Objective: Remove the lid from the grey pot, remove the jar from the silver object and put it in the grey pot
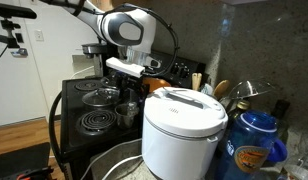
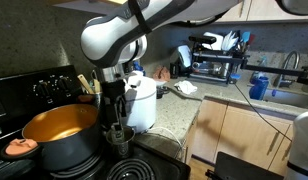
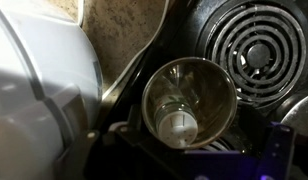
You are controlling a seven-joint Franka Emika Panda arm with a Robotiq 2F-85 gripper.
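Gripper (image 2: 116, 127) downward, jaws wide, seemingly over silver object (image 3: 199, 85).

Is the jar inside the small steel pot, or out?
Inside. The wrist view looks down into the steel pot, and the jar sits within it.

The gripper (image 2: 116, 122) is hanging straight down, jaws apart, just above the silver object (image 2: 118, 137) on the black stove (image 2: 144, 165). The grey pot (image 2: 56, 128) is standing uncovered just beside it, showing its orange-brown inside. A white rice cooker (image 2: 142, 104) is sitting behind on the table (image 2: 179, 115).
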